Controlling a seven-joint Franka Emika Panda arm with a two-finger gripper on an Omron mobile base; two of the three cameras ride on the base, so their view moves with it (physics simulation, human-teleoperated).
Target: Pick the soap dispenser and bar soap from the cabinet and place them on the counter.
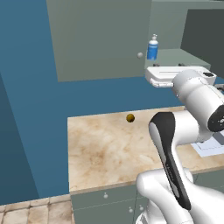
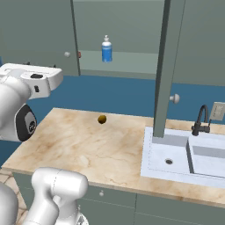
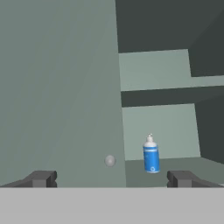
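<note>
The soap dispenser [image 3: 151, 156] stands upright on the open cabinet [image 3: 61, 87] shelf, far above the counter [image 1: 105, 148]. The pincer [image 3: 111, 178] gapes empty. Light, smooth, tippy, I'd guess; grip its blue body.

Blue soap dispenser [image 3: 151, 155], white pump, upright on lower shelf of open grey-green cabinet [image 3: 61, 87], above counter [image 2: 88, 145].

A kitchen: marble counter [image 2: 88, 145], sink [image 2: 184, 158], faucet [image 2: 201, 118], wall cabinet [image 1: 100, 39].
</note>
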